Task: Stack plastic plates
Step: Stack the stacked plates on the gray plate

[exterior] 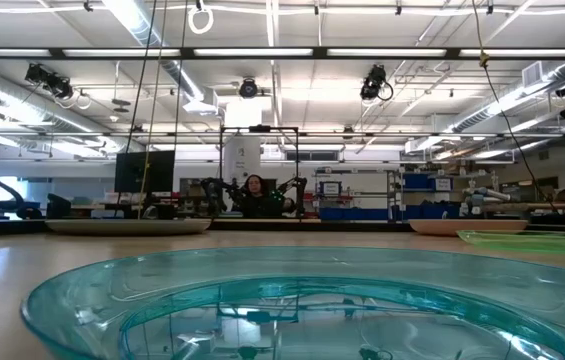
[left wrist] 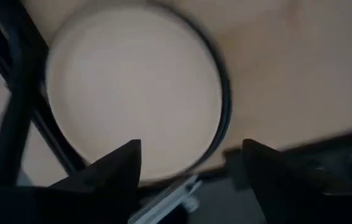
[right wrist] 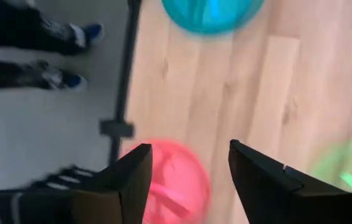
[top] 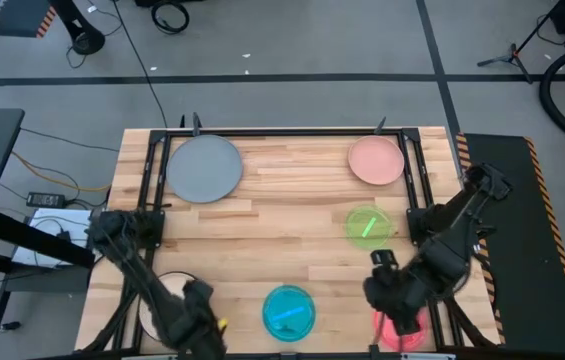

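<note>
A grey plate (top: 204,167) lies at the table's far left and a salmon pink plate (top: 376,160) at the far right. A translucent green plate (top: 367,225) lies right of centre, a cyan plate (top: 289,311) at the near middle. A red-pink plate (top: 402,330) lies at the near right, partly under my right arm. A cream plate (left wrist: 132,87), dark-rimmed, lies at the near left. My left gripper (left wrist: 191,165) is open above the cream plate. My right gripper (right wrist: 191,168) is open above the red-pink plate (right wrist: 176,183).
A black metal frame (top: 152,170) runs round the wooden table. A person's feet (right wrist: 45,56) stand on the floor beyond the table's near edge. Bare wood lies in the table's middle between the plates.
</note>
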